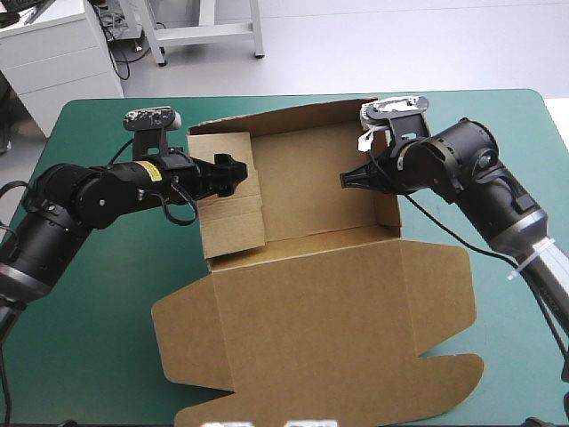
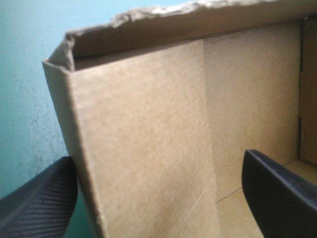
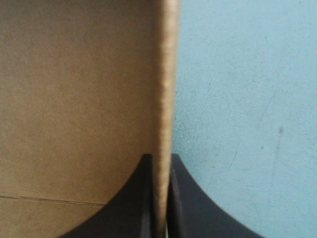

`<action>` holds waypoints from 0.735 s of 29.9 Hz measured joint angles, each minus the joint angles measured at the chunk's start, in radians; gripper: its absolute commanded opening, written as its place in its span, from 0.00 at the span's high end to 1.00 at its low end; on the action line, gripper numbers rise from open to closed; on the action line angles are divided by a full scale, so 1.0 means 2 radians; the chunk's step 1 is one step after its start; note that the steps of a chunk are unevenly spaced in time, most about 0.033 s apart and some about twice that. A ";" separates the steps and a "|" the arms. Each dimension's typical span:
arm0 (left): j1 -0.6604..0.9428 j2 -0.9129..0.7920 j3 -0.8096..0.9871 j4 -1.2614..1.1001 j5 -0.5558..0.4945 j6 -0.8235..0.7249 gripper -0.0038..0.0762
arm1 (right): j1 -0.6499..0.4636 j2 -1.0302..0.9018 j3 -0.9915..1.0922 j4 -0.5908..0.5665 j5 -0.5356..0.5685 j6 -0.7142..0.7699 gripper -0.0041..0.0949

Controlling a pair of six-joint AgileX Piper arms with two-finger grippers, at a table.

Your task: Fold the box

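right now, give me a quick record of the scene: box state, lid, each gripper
box: brown, walls raised, open tray on the teal-green cover
lid: flat, toward the table's near edge
left gripper: open, both fingers above the left wall
right gripper: shut on the right wall

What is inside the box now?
The box holds nothing loose: bare floor, and the left wall leaning in over it. The left jaws hover over it, open; the right jaws pinch the right wall. Floor under the leaning wall is hidden.
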 measured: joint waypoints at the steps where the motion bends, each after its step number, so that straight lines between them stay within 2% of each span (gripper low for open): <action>1: 0.000 -0.002 -0.005 0.001 0.011 0.001 0.15 | 0.000 0.000 0.000 0.001 0.000 0.000 0.96; 6: 0.000 -0.027 -0.009 0.009 0.053 0.006 0.15 | 0.000 0.000 0.000 0.001 0.001 0.000 0.96; 14: 0.000 -0.089 -0.011 0.005 0.077 0.006 0.15 | 0.000 0.000 0.000 0.002 0.001 0.000 0.96; 17: 0.000 -0.093 -0.012 -0.002 0.094 0.006 0.15 | 0.000 0.000 0.000 0.002 0.001 0.000 0.96; 22: 0.000 -0.093 0.017 -0.004 0.094 -0.001 0.15 | 0.000 0.000 0.000 0.002 0.003 0.001 0.96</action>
